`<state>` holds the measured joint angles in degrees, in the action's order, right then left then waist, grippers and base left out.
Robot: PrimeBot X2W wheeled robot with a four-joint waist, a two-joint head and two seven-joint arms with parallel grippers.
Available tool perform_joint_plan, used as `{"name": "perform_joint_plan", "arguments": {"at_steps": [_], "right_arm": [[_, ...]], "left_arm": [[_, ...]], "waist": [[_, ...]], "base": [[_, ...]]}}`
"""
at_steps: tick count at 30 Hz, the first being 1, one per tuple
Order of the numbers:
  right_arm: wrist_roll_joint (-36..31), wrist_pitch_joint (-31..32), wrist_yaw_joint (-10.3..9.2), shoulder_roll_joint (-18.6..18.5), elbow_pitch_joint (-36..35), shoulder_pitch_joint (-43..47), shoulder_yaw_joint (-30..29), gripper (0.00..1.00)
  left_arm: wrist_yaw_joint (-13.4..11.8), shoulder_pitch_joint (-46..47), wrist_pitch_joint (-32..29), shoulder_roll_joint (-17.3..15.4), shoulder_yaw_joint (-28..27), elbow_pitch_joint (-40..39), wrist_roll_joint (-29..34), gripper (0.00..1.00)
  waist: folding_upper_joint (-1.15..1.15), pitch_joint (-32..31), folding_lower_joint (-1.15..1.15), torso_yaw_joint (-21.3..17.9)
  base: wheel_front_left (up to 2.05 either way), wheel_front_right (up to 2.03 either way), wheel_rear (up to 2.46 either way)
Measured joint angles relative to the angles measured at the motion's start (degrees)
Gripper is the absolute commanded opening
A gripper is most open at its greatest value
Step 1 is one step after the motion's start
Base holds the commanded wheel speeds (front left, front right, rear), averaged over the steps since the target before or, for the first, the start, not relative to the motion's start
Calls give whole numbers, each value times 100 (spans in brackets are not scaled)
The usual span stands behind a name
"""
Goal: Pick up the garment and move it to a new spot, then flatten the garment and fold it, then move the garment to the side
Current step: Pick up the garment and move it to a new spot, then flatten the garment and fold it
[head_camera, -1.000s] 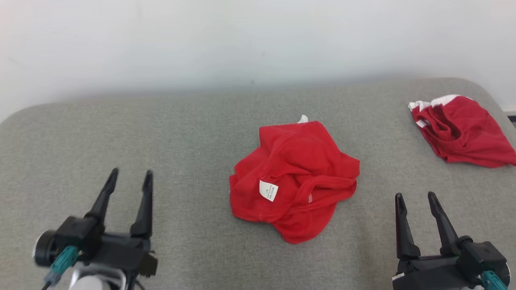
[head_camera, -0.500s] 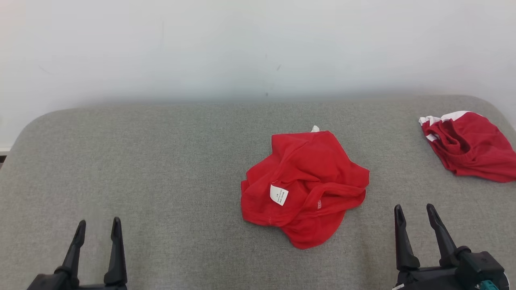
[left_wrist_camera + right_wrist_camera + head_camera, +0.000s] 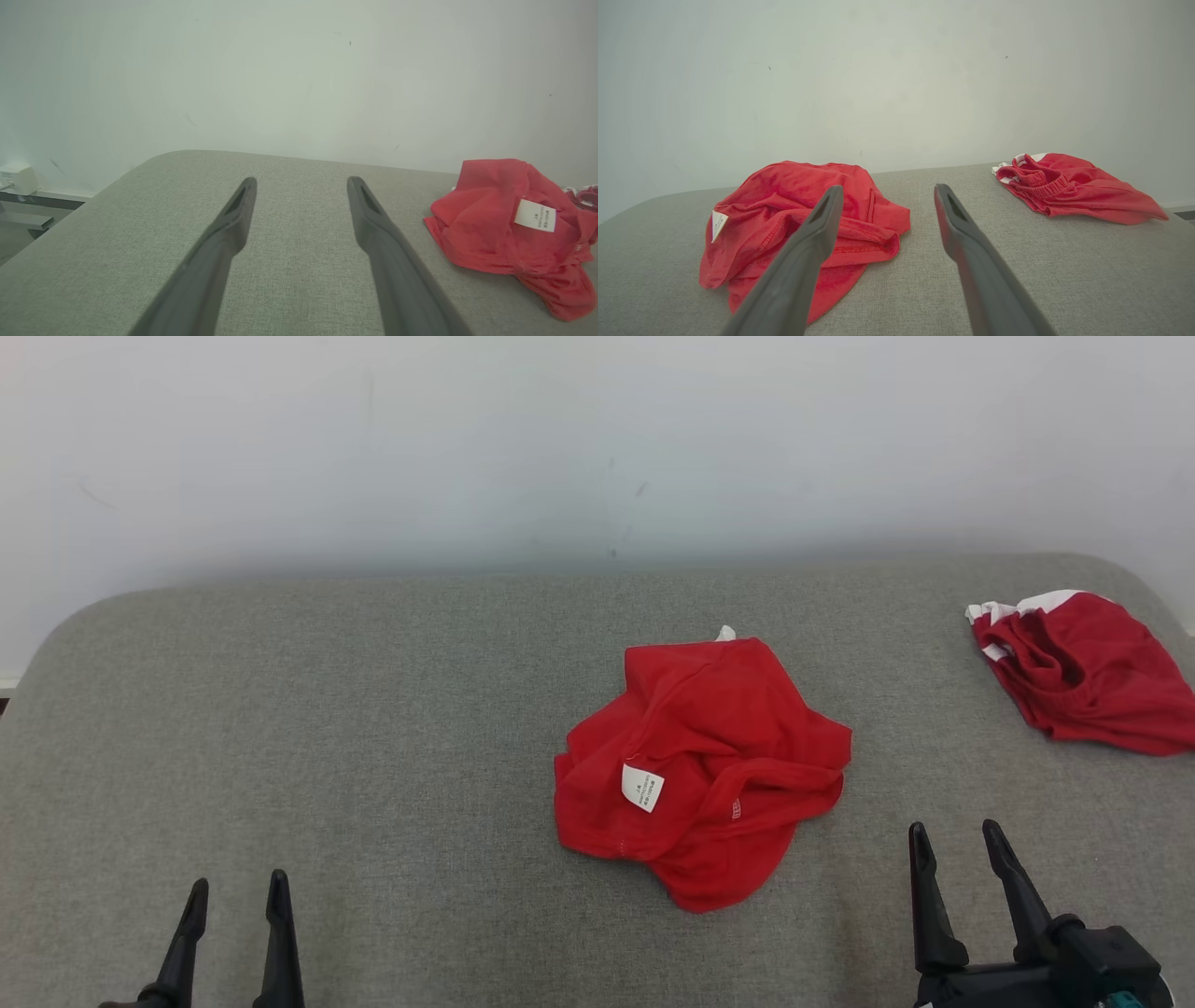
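Grey fabric-covered counter (image 3: pixel 327 709) with rounded corners, set against a plain pale wall (image 3: pixel 560 448).

Crumpled red knit garment (image 3: pixel 700 765) lies in a loose heap near the counter's middle, a little toward its right half. Unfolded, bunched, hems turned over. Small white care label (image 3: pixel 642 787) faces up on the side of the heap toward the counter's near left. Nothing touches it.

Second red garment with white trim (image 3: pixel 1083 677) sits at the counter's far right corner, also rumpled, well apart from the first.

Left gripper (image 3: pixel 237 884) hangs over the counter's near left part, low in the head view. Its two long dark fingers (image 3: pixel 224 242) stand spread, bare grey cloth between them, nothing held. In the left wrist view the heap (image 3: pixel 504 233) lies off to the right of the finger line.

Right gripper (image 3: pixel 954 829) sits over the counter's near right part. Its fingers (image 3: pixel 971 252) are likewise parted and empty. In the right wrist view the heap (image 3: pixel 794 219) lies partly behind the left-hand finger, and the trimmed garment (image 3: pixel 1069 189) sits further back toward the counter's right end.

The fingertips do not touch the counter.
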<state>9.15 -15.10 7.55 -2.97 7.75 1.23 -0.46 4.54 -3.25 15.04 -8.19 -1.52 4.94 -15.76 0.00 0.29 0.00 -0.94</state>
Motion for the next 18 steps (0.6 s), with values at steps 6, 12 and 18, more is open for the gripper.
{"name": "perform_joint_plan", "arguments": {"at_steps": [6,12,18], "right_arm": [[1,0,0,0,23,0,3,100],[1,0,0,1,36,0,14,100],[9,1,0,1,45,0,14,100]], "left_arm": [[98,1,0,70,-103,53,78,100],[151,4,0,137,-179,85,166,100],[201,4,0,189,-234,122,211,100]], "waist": [[0,-7,0,15],[0,-12,0,18],[0,-4,0,8]], "base": [[0,0,0],[0,0,0],[0,0,0]]}}
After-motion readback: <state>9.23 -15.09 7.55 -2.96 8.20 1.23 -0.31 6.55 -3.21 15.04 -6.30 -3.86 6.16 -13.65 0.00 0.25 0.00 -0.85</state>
